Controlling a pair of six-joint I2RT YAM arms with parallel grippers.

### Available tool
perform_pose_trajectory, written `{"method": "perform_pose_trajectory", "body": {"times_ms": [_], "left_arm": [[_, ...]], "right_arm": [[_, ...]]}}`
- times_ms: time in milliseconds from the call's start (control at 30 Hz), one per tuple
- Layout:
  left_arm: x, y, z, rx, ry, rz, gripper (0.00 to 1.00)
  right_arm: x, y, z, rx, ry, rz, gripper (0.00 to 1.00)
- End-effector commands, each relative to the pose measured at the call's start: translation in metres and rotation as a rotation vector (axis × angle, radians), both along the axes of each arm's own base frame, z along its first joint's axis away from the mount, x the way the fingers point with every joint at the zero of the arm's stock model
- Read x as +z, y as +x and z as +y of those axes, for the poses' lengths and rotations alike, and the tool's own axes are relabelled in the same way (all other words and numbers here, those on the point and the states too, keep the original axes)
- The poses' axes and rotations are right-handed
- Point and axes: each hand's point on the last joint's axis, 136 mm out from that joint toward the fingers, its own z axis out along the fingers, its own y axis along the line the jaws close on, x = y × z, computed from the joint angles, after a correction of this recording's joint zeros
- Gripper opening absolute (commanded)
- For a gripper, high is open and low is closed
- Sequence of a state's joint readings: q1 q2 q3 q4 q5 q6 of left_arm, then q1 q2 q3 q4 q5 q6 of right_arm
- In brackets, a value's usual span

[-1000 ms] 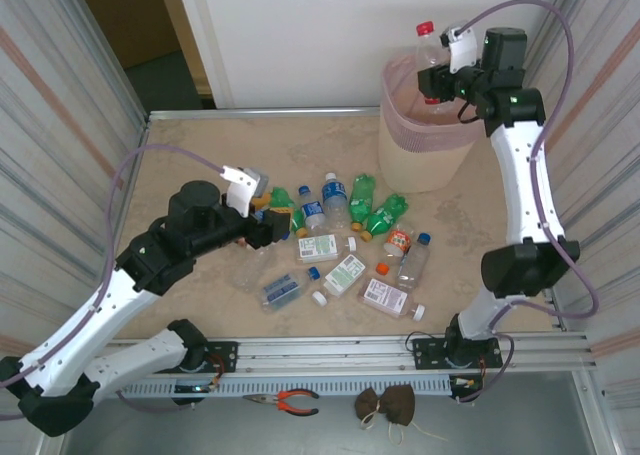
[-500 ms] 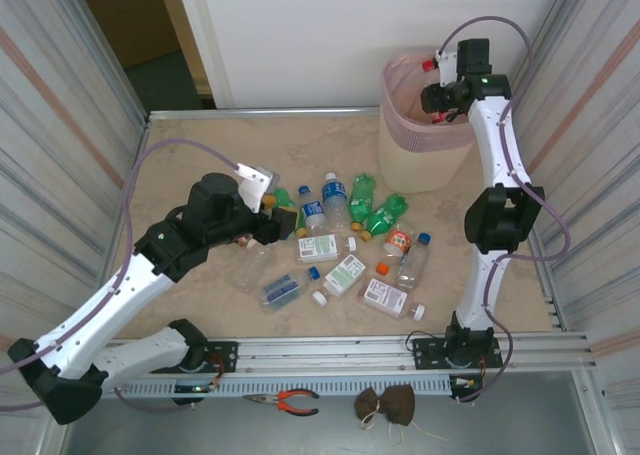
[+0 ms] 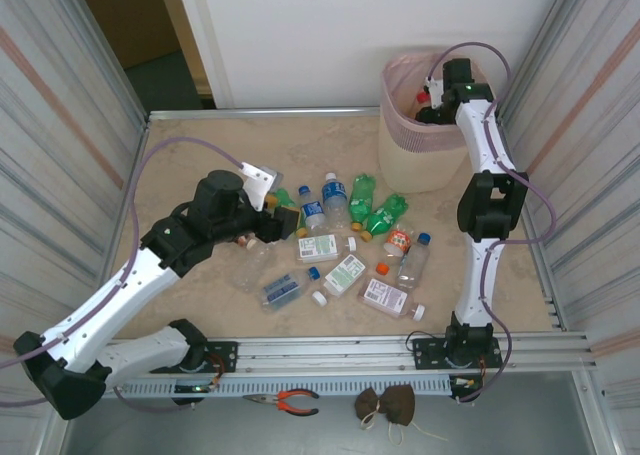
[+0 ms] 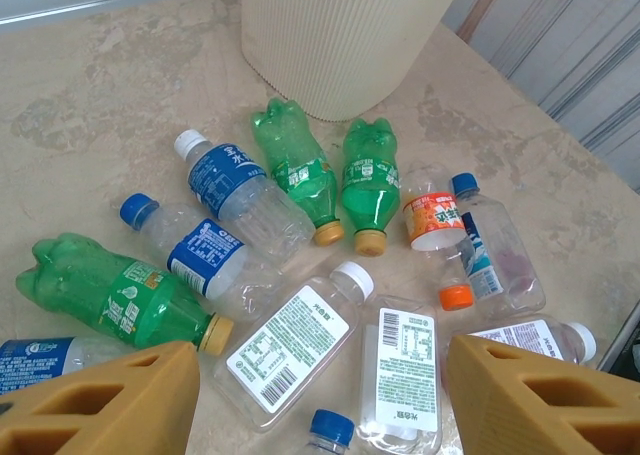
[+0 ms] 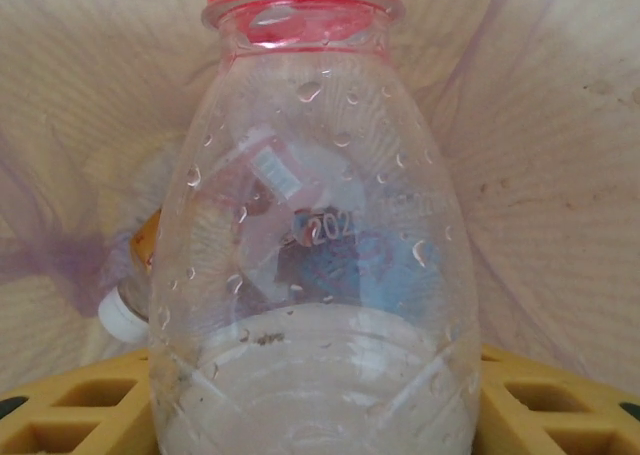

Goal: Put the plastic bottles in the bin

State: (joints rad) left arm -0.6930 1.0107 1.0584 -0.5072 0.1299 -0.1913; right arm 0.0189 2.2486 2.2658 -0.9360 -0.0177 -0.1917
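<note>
Inside the bin (image 5: pixel 560 175), between the right claw (image 5: pixel 320 415) fingers (image 5: pixel 70 415), a red-capped bottle (image 5: pixel 315 225).

Robot lab cell: corrugated panel walls (image 3: pixel 60 125), aluminium mounting rail (image 3: pixel 330 348), pliers (image 3: pixel 285 402) on ledge

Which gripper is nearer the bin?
Right. The right gripper is inside the bin, red-capped bottle between its fingers; the left gripper hovers over the bottles on the table.

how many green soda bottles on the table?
3. One green bottle and a second lie side by side before the bin; the third lies apart at the pile's left edge. Others may hide under the left gripper.
</note>
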Motion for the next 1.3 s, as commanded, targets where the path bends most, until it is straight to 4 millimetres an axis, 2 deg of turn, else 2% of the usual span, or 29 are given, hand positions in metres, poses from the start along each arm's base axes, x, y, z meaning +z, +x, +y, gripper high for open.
{"method": "perform_pose_trajectory", "body": {"times_ms": [0,233,400,600,867,1033,1167,1267], "left_arm": [[0.009,0.001,0.001,-0.008,-0.003,-0.012,0.66],[0.006,0.002,0.005,0.011,0.002,-0.001,0.66],[0.0,0.005,0.014,0.063,-0.001,0.022,0.67],[-0.018,0.014,0.038,0.181,-0.007,0.109,0.68],[-0.047,0.026,0.081,0.393,0.0,0.194,0.74],[-0.068,0.036,0.108,0.542,-0.022,0.284,0.8],[-0.092,0.044,0.141,0.725,-0.059,0.398,0.8],[-0.111,0.047,0.166,0.862,-0.073,0.489,0.8]], "right_arm": [[0.01,0.001,-0.005,-0.019,-0.012,-0.016,0.64],[0.04,-0.007,-0.004,-0.022,-0.001,-0.059,0.69],[0.081,-0.018,-0.001,-0.025,0.018,-0.132,0.7],[0.139,-0.04,0.001,-0.03,0.041,-0.236,0.72],[0.192,-0.081,0.025,0.026,0.068,-0.331,0.71],[0.213,-0.113,0.038,0.049,0.099,-0.388,0.72],[0.223,-0.142,0.053,0.075,0.193,-0.446,0.72],[0.214,-0.164,0.062,0.087,0.244,-0.45,0.72]]}}
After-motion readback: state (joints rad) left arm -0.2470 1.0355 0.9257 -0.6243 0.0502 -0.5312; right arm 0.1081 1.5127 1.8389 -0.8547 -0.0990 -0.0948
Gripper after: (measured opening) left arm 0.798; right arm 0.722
